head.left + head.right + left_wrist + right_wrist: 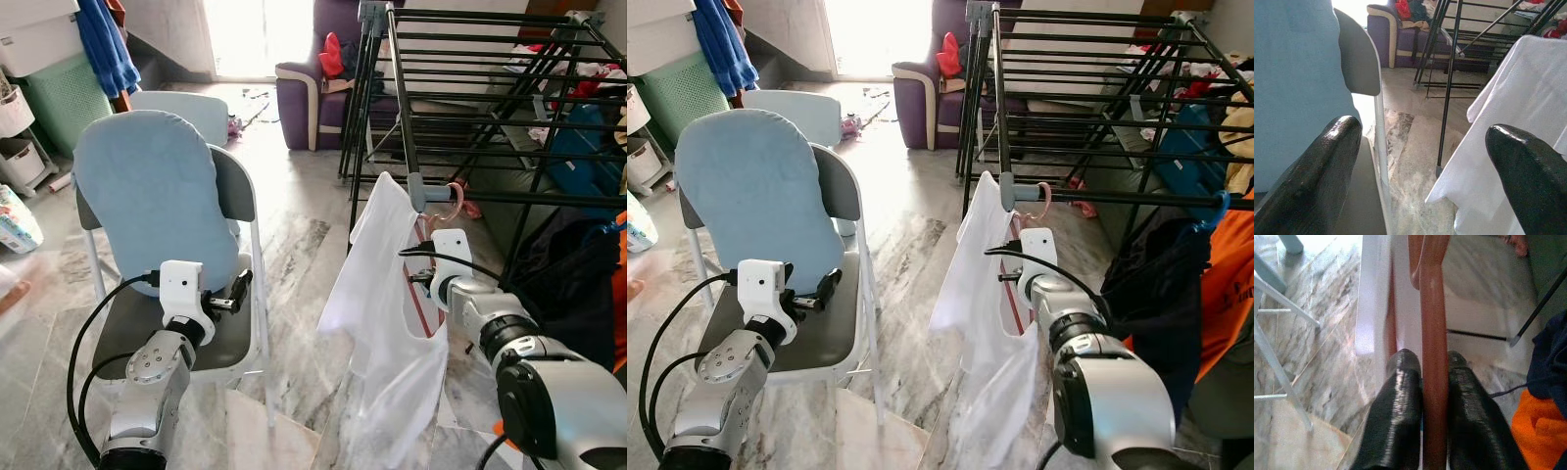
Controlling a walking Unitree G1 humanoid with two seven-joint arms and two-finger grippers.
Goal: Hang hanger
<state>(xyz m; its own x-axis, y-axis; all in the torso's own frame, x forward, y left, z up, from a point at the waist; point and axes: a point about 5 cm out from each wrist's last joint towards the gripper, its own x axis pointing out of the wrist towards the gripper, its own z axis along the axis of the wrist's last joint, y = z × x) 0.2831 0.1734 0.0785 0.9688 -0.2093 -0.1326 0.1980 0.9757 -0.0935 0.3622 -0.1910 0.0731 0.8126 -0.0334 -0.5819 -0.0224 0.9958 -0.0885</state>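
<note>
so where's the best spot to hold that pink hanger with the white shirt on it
On the bare bar of the pink hanger, below its hook and clear of the white shirt, coming from the robot's side. The bar is narrow, so the fingers close across it, as the right gripper does now.

hanger (1434, 357) mostly hidden under garment (387, 323)
</note>
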